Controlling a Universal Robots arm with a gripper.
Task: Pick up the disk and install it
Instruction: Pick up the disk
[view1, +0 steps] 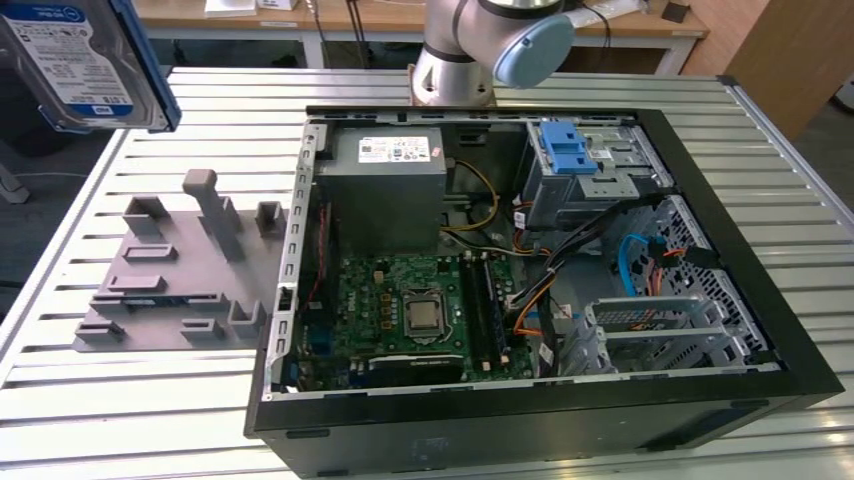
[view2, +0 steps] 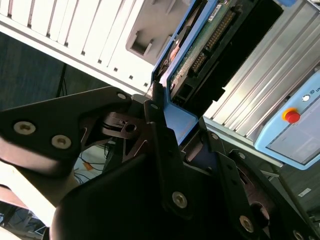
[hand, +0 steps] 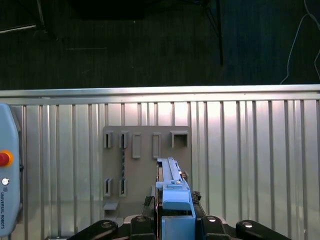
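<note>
The jaws are closed on the flat, rectangular silver disk (view1: 80, 55), whose white-and-blue label shows in the exterior view. In the second wrist view the black fingers (view2: 160, 135) pinch one end of its blue plastic carrier rail (view2: 181, 122), with no gap visible between finger and plastic. The disk stands out from the jaws edge-on, lifted clear of everything, its green circuit board (view2: 200, 57) bare on one face.

It is likely stiff and fairly dense, with smooth metal faces that would slip. The board and the mechanism inside probably take knocks badly. The rails look like the sound place to hold it, as the jaws do now, keeping pressure off board and label.

Well below the jaws lies a grey moulded fixture plate (hand: 142, 175) with slots and upright pegs, resting on the ribbed aluminium bench (hand: 250, 150). Farther from the jaws, beyond the plate, sits the open black computer case (view1: 534, 405). Its green motherboard (view1: 400, 290) is exposed, and a metal cage (view1: 627, 165) with a blue plastic latch (view1: 577, 150) sits at its far corner. A pale blue pendant (hand: 7, 200) with a red button rests on the bench to one side of the jaws. Past the bench edge the floor is dark, and wooden desks (view1: 360, 18) stand behind the arm (view1: 467, 50).
</note>
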